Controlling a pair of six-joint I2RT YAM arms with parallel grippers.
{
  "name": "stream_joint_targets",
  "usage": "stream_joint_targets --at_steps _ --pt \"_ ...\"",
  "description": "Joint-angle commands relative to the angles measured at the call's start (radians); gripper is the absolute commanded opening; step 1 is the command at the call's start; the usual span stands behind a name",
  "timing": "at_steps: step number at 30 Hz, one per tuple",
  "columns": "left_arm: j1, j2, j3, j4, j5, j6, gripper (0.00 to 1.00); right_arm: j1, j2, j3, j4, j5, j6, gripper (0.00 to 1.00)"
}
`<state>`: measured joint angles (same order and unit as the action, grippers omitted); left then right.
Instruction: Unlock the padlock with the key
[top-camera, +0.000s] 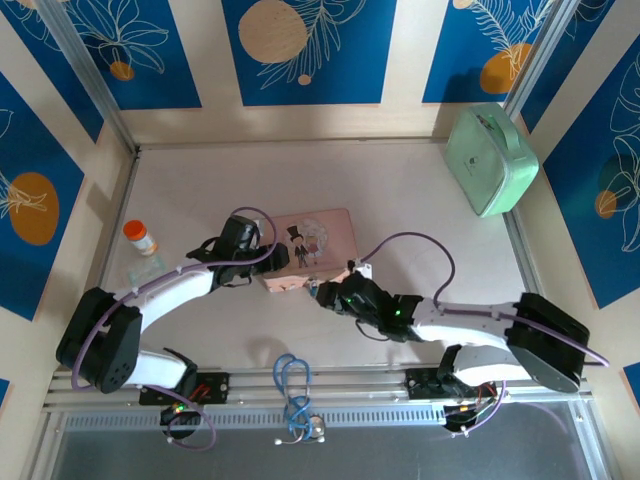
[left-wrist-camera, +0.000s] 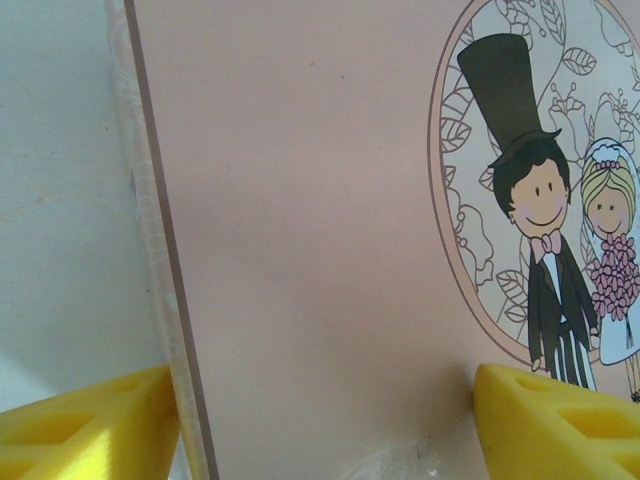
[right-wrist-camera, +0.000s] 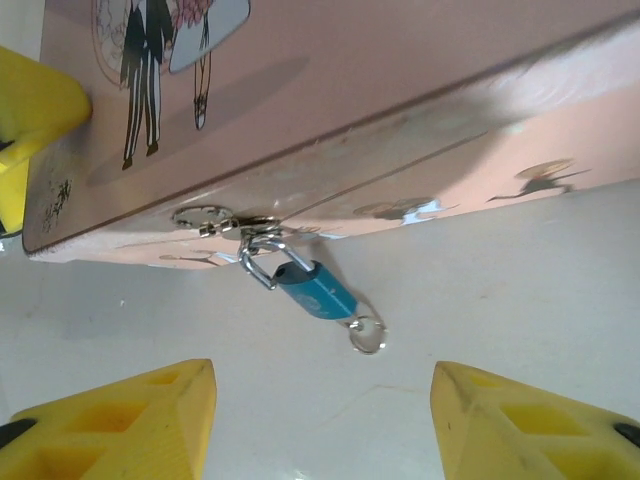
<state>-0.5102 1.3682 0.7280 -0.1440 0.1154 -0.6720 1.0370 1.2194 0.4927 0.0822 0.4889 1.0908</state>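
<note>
My right tool (right-wrist-camera: 320, 378) is released, just below the pink rectangular picture tin (right-wrist-camera: 420, 80). The small blue-teal metal padlock (right-wrist-camera: 315, 290) hangs from that tin's clasp, shackle looped through but its free end out of the lock body, so I judge unlocking done. My left tool (left-wrist-camera: 322, 400), released, straddles the tin's edge.

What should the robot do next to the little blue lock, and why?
Probably ease the right gripper forward and close on the small ring at the padlock's free end. Its jaws stand open and empty, and the padlock is hooked on the pink tin's clasp just ahead.
</note>
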Motion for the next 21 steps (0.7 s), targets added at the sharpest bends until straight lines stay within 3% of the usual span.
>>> stream_joint_targets --at_steps 1,4,7,11,16,21 --pt "0.01 -0.015 -0.019 -0.023 0.036 0.004 0.75 -0.014 -0.056 0.051 -0.224 -0.033 -0.125 0.61" --pt "0.01 -0.036 -0.028 -0.013 0.047 -0.015 0.75 -0.05 -0.01 0.113 -0.339 -0.05 -0.17 0.6" --pt "0.01 -0.071 -0.034 -0.016 0.046 -0.031 0.75 -0.056 0.067 0.148 -0.29 -0.124 -0.259 0.58" --pt "0.011 -0.117 -0.013 -0.056 0.047 -0.041 0.74 -0.028 0.2 0.245 -0.314 -0.099 -0.318 0.58" --pt "0.01 -0.183 -0.012 -0.098 0.047 -0.062 0.74 0.093 0.379 0.48 -0.667 0.236 -0.158 0.63" --pt "0.012 -0.219 -0.03 -0.112 0.042 -0.067 0.74 0.184 0.591 0.727 -0.966 0.396 0.019 0.68"
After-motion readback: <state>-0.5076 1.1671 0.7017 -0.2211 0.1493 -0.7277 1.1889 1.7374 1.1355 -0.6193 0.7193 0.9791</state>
